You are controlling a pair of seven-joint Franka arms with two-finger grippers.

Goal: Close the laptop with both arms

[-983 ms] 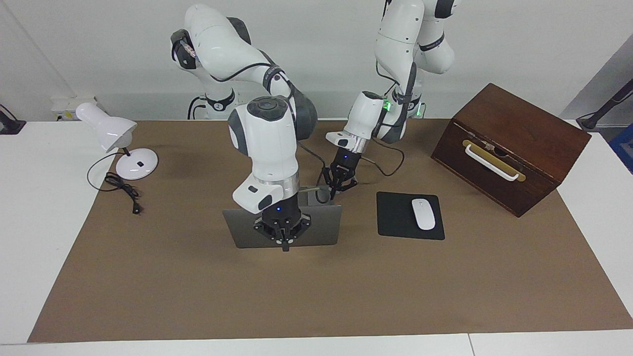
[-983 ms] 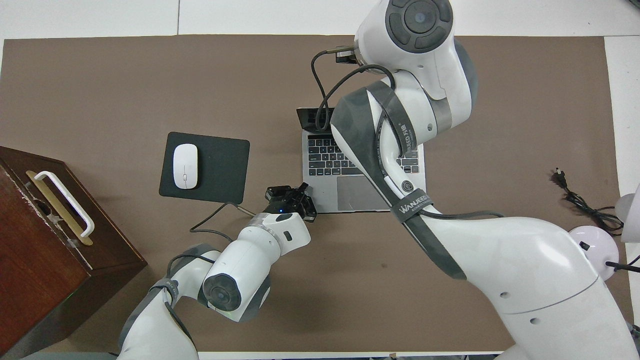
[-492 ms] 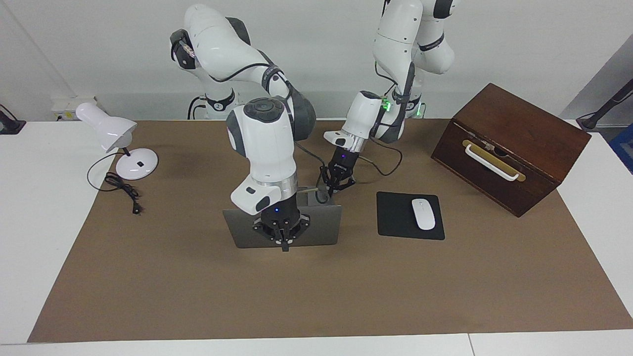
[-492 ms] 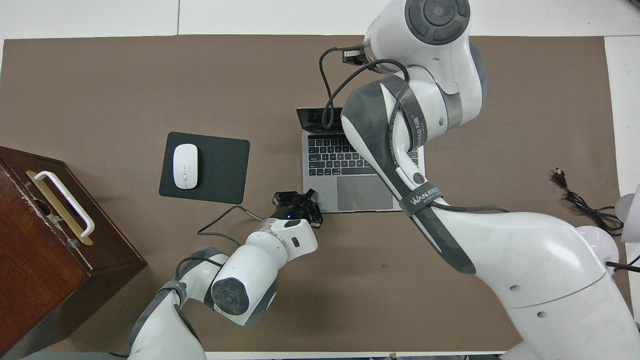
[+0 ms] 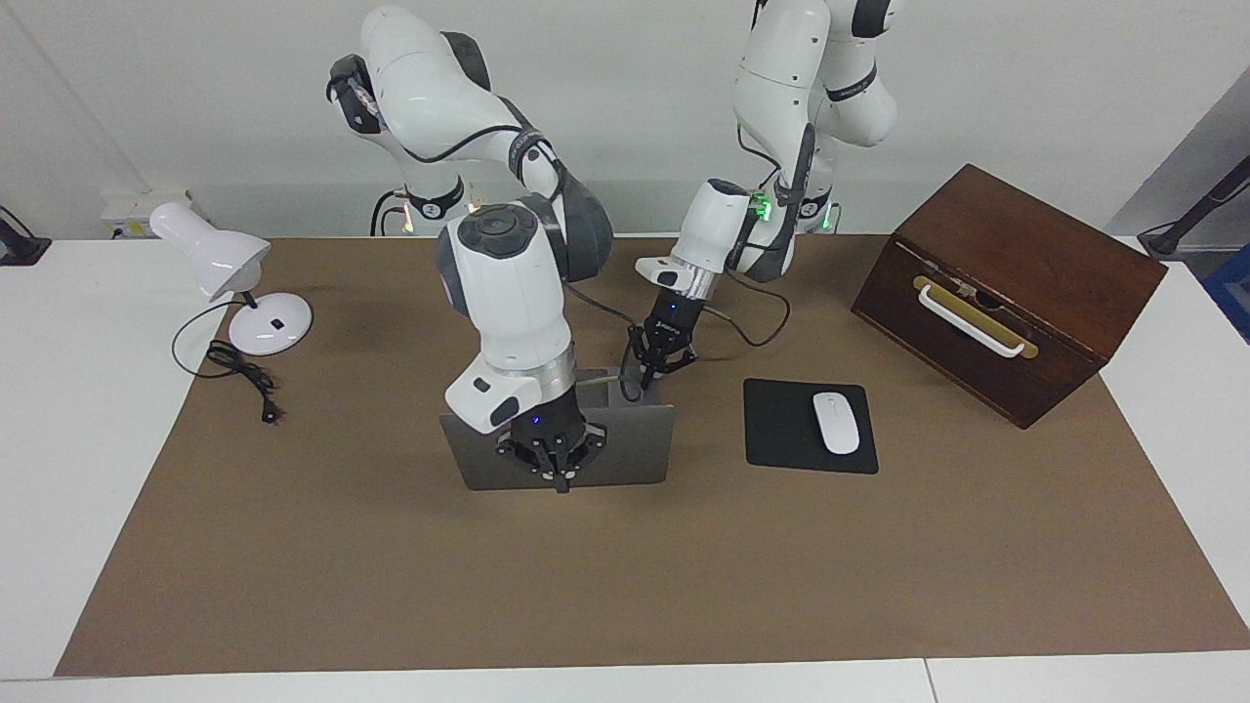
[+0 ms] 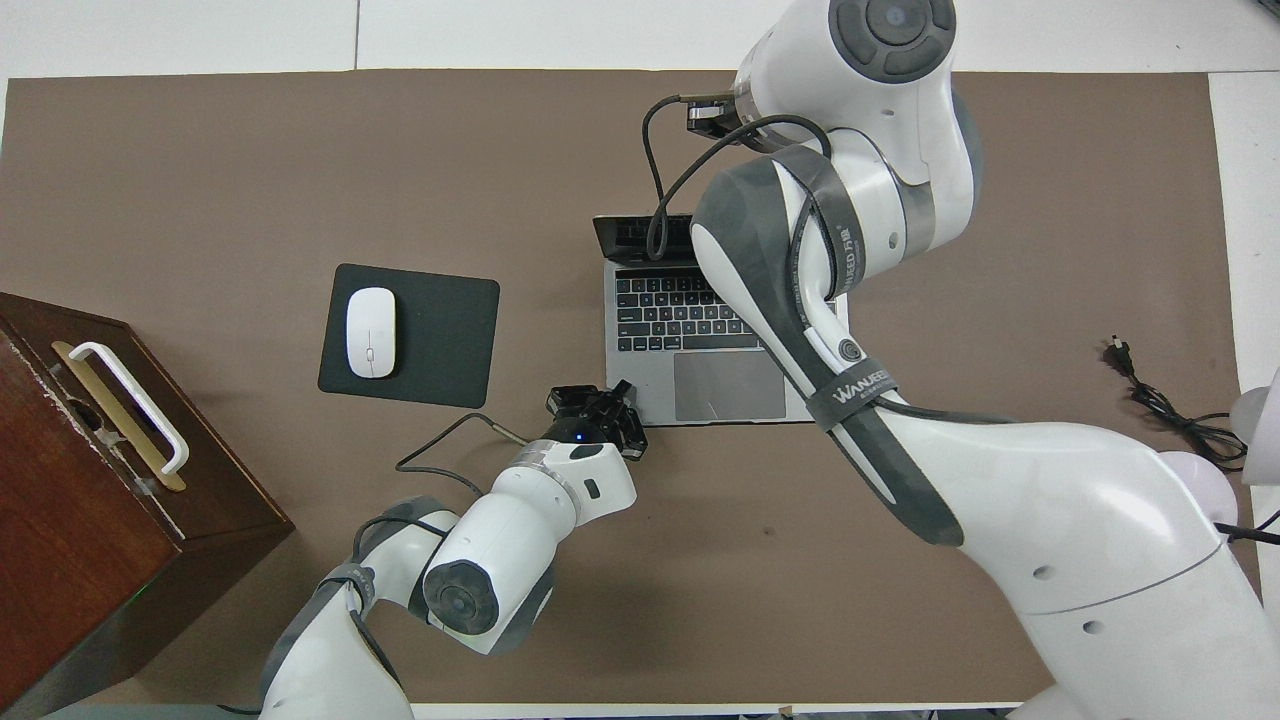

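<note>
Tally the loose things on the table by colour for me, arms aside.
White: 2 (desk lamp, mouse)
Black: 1 (mousepad)
Silver-grey: 1 (laptop)
Dark brown: 1 (wooden box)
Total: 5

Silver-grey laptop [image 5: 640, 439], black mousepad [image 5: 781, 430], white mouse [image 5: 836, 422]

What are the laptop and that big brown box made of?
Laptop: apparently metal, matte silver-grey, with an even dull sheen on lid and palm rest. Box: looks like dark stained wood with faint grain; its handle seems glossy white on a brass-coloured plate.
</note>
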